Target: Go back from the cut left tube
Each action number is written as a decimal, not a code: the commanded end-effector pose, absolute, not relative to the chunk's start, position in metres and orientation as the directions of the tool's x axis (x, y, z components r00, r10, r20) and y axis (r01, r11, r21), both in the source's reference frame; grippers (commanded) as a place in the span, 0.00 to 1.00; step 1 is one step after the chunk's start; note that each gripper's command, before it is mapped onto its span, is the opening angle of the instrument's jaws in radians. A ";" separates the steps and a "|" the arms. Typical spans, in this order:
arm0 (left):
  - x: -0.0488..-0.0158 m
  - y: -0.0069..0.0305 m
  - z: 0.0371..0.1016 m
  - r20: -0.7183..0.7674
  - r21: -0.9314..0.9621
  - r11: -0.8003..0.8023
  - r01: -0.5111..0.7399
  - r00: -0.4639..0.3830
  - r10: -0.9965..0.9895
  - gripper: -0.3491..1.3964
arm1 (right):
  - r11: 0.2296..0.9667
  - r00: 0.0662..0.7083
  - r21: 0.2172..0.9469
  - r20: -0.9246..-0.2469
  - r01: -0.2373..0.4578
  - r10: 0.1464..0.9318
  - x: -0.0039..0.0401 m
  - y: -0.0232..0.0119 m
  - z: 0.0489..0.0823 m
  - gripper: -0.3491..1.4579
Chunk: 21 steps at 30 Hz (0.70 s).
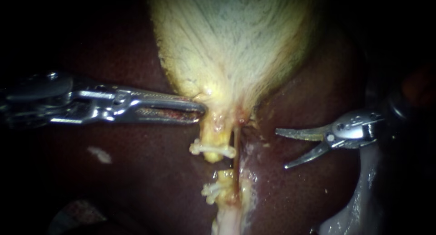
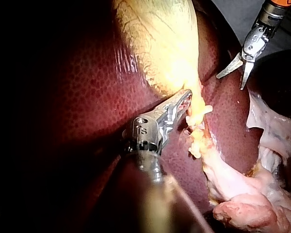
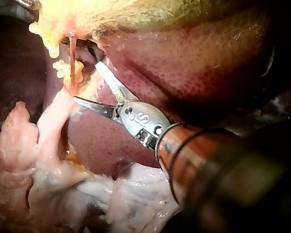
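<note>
Starting with the endoscope view: the left tube (image 1: 214, 126) is sitting just below the gallbladder (image 1: 231, 44) neck, cut in two, with its long axis running up-down. One upper stump (image 1: 212, 157) is pointing down and one lower stump (image 1: 225, 176) is pointing up at it, with a small gap between them. Two white clips are showing, an upper clip (image 1: 213, 149) and a lower clip (image 1: 210, 189), one across each stump. One thin right tube (image 1: 236, 144) is running parallel just beside them, uncut. The left instrument (image 1: 200, 110) is coming in level, its jaws clenching the edge of the gallbladder neck. The right instrument (image 1: 281, 149) is hanging over the liver (image 1: 136, 171), well apart from the stumps, its two blades spread and holding nothing, tips pointing toward the tube. Moving to the left wrist view: the left instrument (image 2: 186, 97) is pinching the gallbladder (image 2: 160, 43) bottom edge, and the two stumps are lying just ahead of its jaws, upper stump (image 2: 201, 112) and lower stump (image 2: 198, 143). The right instrument (image 2: 230, 82) is sitting farther off, blades apart. Moving to the right wrist view: the right instrument (image 3: 86, 81) is showing both blades parted around nothing. The stumps are lying just ahead of the blade tips, upper stump (image 3: 51, 46) and lower stump (image 3: 63, 68), with the right tube (image 3: 72, 48) running beside them.
</note>
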State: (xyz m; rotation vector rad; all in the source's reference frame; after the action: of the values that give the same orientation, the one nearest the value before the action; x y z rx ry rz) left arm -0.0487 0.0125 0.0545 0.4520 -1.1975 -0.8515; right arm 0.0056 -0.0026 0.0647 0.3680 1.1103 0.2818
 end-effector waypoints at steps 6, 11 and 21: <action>-0.0494 0.0120 0.0557 0.625 0.705 0.623 0.337 0.118 -0.771 0.00 | 0.904 0.418 0.425 -0.815 -0.037 0.401 0.0056 -0.0027 0.0648 0.89; -0.0500 0.0120 0.0570 0.629 0.702 0.626 0.340 0.118 -0.769 0.00 | 0.904 0.418 0.425 -0.815 -0.037 0.401 0.0056 -0.0027 0.0648 0.90; -0.0508 0.0125 0.0572 0.627 0.702 0.624 0.343 0.116 -0.770 0.00 | 0.904 0.418 0.425 -0.815 -0.037 0.401 0.0056 -0.0027 0.0648 0.90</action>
State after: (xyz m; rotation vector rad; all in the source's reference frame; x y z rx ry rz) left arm -0.0508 0.0126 0.0572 0.4349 -1.1964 -0.8524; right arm 0.0056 -0.0027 0.0648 0.3694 1.1113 0.2825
